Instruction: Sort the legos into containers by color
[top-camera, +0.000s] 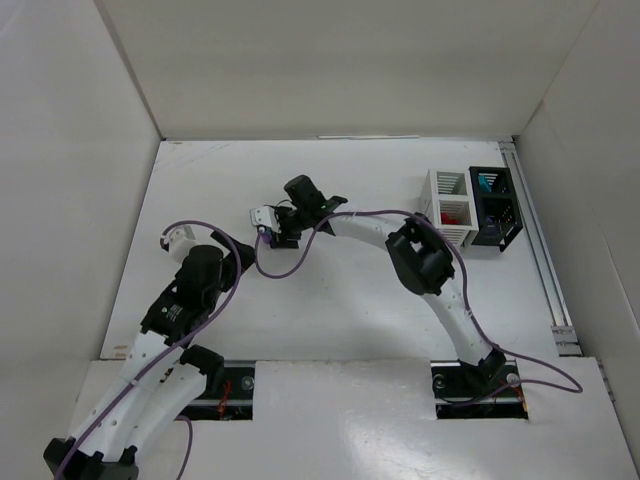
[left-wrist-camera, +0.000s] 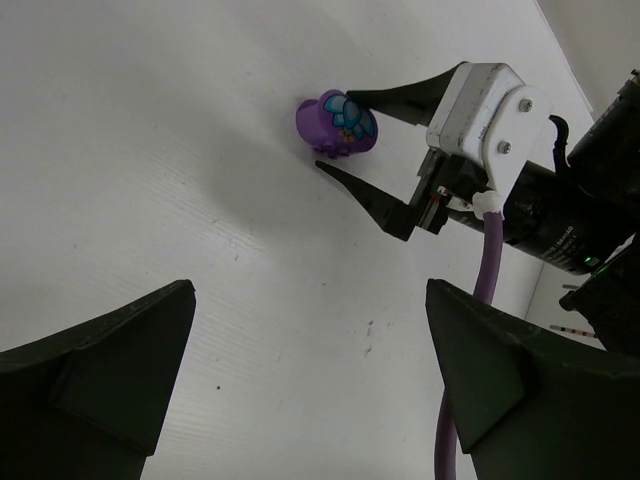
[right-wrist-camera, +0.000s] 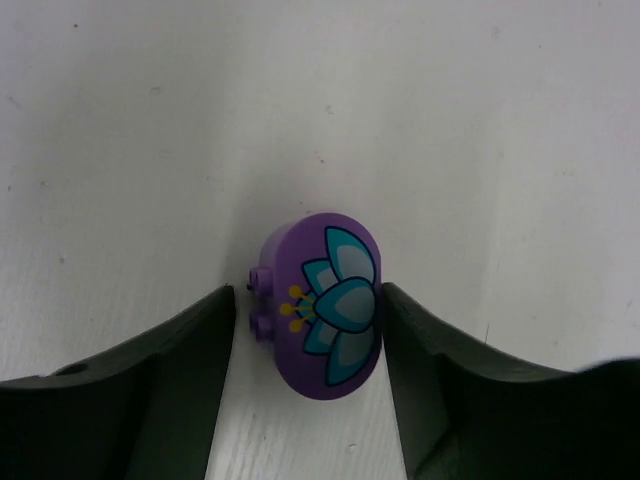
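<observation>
Brackets purple lego mid-bench, slightly toward the left edge, with right gripper part-open; left gripper wide, empty. Could pinch off-centre (rounded shell) and squirt it sideways.

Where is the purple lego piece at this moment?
The purple lego lies on the white table between the fingers of the right gripper, left of centre in the top view, far from the white bin at the right.

Lego on table between right pincer jaws; containers well right.
</observation>
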